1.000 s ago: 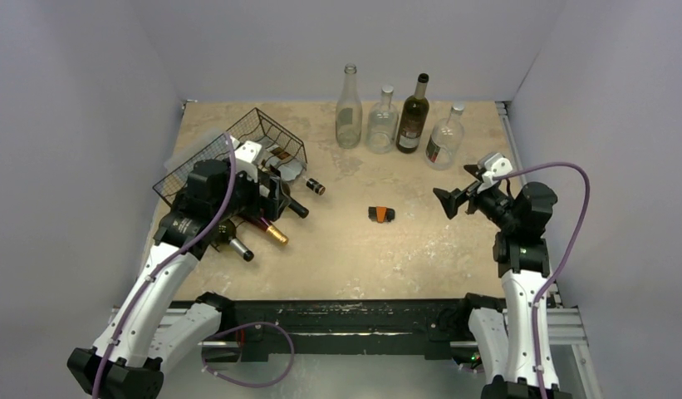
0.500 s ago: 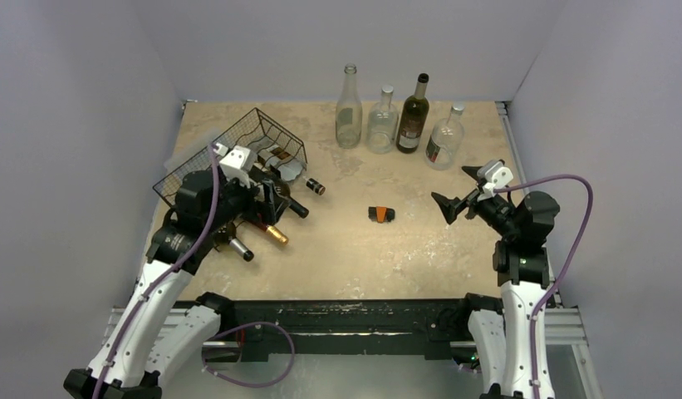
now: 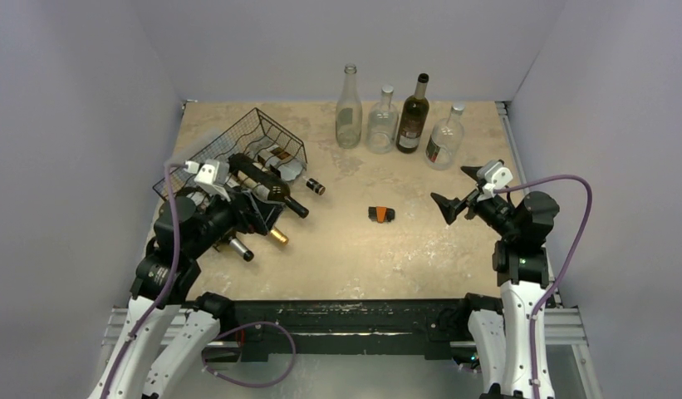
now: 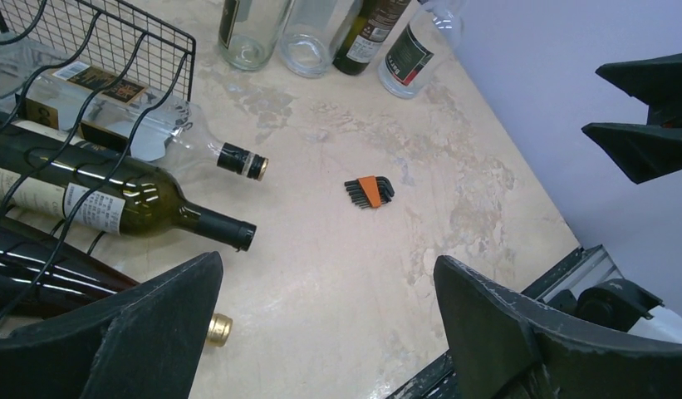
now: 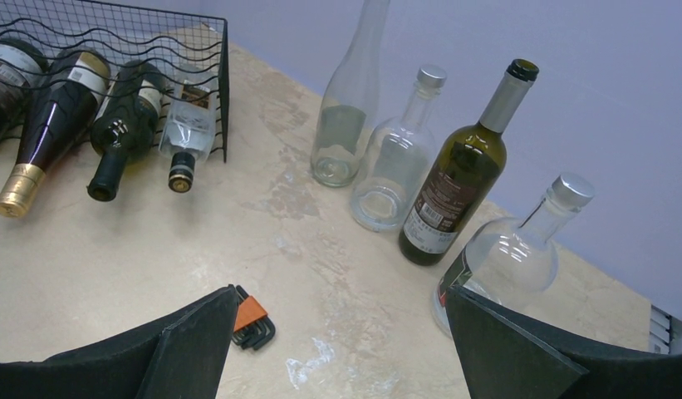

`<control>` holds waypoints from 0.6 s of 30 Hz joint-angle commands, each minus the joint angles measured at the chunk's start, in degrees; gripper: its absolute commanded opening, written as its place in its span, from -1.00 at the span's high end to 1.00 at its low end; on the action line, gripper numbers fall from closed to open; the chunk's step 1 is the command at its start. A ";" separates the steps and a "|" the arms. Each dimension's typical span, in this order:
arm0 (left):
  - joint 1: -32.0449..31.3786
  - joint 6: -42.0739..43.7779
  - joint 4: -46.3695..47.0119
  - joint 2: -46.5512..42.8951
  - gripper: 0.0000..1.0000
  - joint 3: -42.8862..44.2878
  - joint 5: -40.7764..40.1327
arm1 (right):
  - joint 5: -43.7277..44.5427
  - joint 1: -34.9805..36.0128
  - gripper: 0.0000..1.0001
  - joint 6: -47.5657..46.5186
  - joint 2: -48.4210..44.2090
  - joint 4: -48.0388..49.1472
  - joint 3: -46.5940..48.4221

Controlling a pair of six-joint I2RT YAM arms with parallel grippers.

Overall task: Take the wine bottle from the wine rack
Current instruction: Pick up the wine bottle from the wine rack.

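The black wire wine rack (image 3: 237,141) sits at the table's far left, with several bottles lying on it, necks pointing right. A dark green wine bottle (image 4: 130,204) with a white label and black neck lies on the wavy wire. A clear bottle (image 4: 146,125) lies behind it and a gold-capped bottle (image 4: 214,327) in front. My left gripper (image 4: 329,262) is open just in front of the bottle necks, holding nothing, its left finger beside the gold cap. My right gripper (image 5: 341,291) is open and empty over the table's right side, far from the rack.
Four bottles stand along the back wall: two clear (image 3: 348,108) (image 3: 382,120), one dark green (image 3: 413,116), and one clear with a dark label (image 3: 444,137). A hex key set in an orange holder (image 3: 380,214) lies mid-table. The black base rail (image 3: 354,320) runs along the near edge.
My left arm has drawn back toward the near left and up a little, still open. My right gripper shifted slightly toward the near edge, then held still.
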 commanded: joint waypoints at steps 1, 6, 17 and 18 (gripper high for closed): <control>0.51 -5.73 1.63 0.95 -0.98 -1.32 -1.93 | -1.76 -0.09 -0.98 0.40 -0.13 2.09 -0.36; 0.51 -11.55 -0.17 2.01 -1.00 -2.94 -6.54 | -2.28 0.04 -0.98 0.68 0.17 2.60 -0.68; 0.51 -25.23 -10.21 6.41 -0.98 -5.02 -16.93 | -1.76 -0.04 -0.98 -0.05 -0.11 2.68 -1.15; 0.51 -26.80 -13.58 6.90 -0.96 -4.54 -19.24 | -1.91 -0.07 -0.98 0.02 -0.09 2.72 -1.17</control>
